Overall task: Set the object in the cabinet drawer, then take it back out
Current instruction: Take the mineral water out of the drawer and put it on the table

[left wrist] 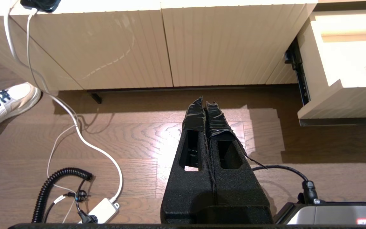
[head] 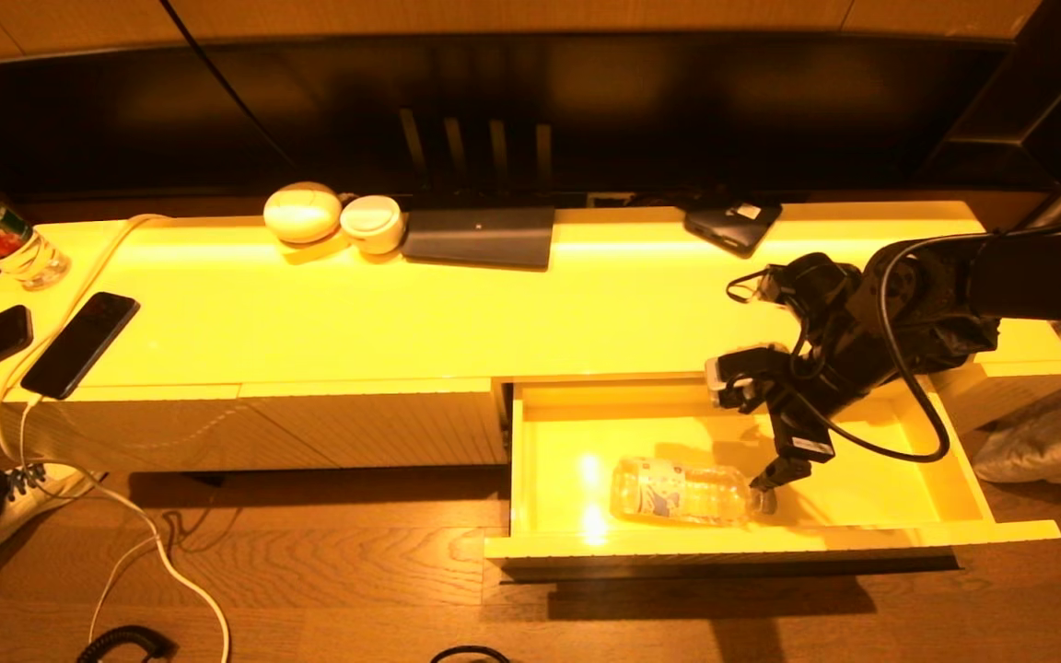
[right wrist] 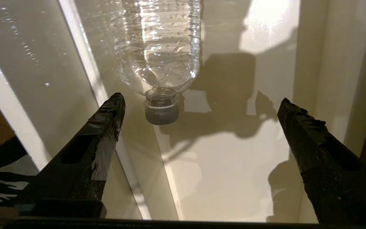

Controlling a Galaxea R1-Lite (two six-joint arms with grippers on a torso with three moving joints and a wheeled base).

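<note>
Clear plastic bottle (head: pixel 682 493) is lying on its side inside the pulled-out cabinet drawer (head: pixel 950 493), near its front wall. At its three o'clock, the right gripper (right wrist: pixel 199 105) is hovering wide open, holding nothing. Left gripper (left wrist: pixel 206 106) is hanging closed above the floor.

- You see a clear, ribbed plastic bottle (right wrist: pixel 160 47) on the drawer's smooth, glossy cream inside (right wrist: pixel 233 165).
- Your black gripper fingers (right wrist: pixel 103 127) look matt, tape-wrapped.
- The wood-grain floor (left wrist: pixel 132 140) has a slight sheen.
</note>
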